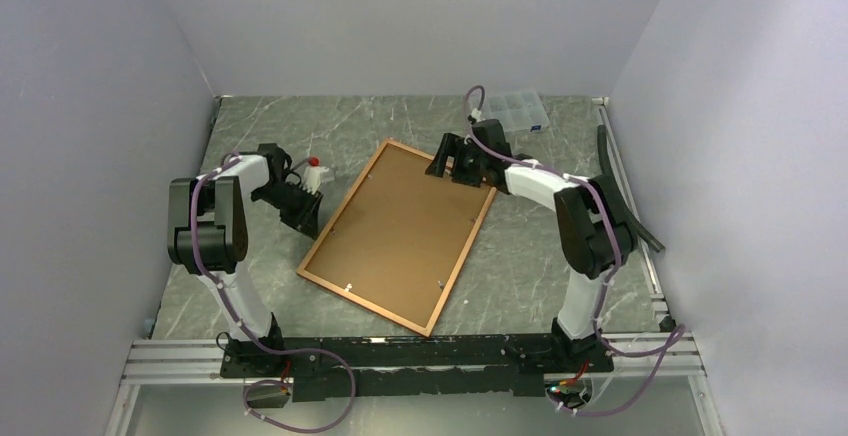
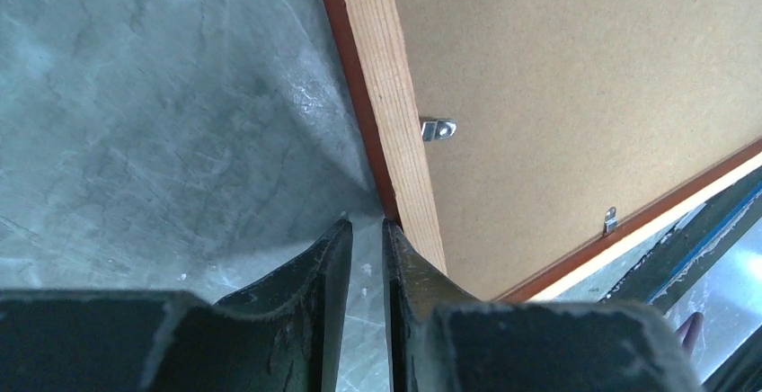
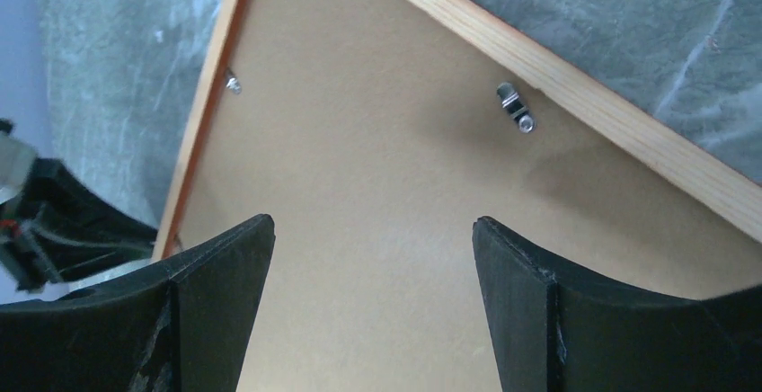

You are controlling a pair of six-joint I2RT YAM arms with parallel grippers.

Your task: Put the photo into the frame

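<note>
The frame [image 1: 344,206] lies face down at an angle on the marble table, its reddish-brown border around a plain brown backing board [image 1: 400,231]. The photo is out of view. My left gripper [image 1: 305,218] sits low at the frame's left edge; in the left wrist view its fingertips [image 2: 368,223] stand a narrow gap apart with only table between them, the right one against the wooden border [image 2: 395,95]. My right gripper [image 1: 450,168] hovers over the frame's far corner, open [image 3: 373,226] above the board [image 3: 377,140], holding nothing. A metal tab [image 3: 515,107] sits by the border [image 3: 629,131].
A small clear compartment box [image 1: 515,111] rests at the back right. A small white item with a red top [image 1: 313,163] shows beside the left arm. A black bar [image 1: 625,191] runs along the right wall. Walls close in on three sides.
</note>
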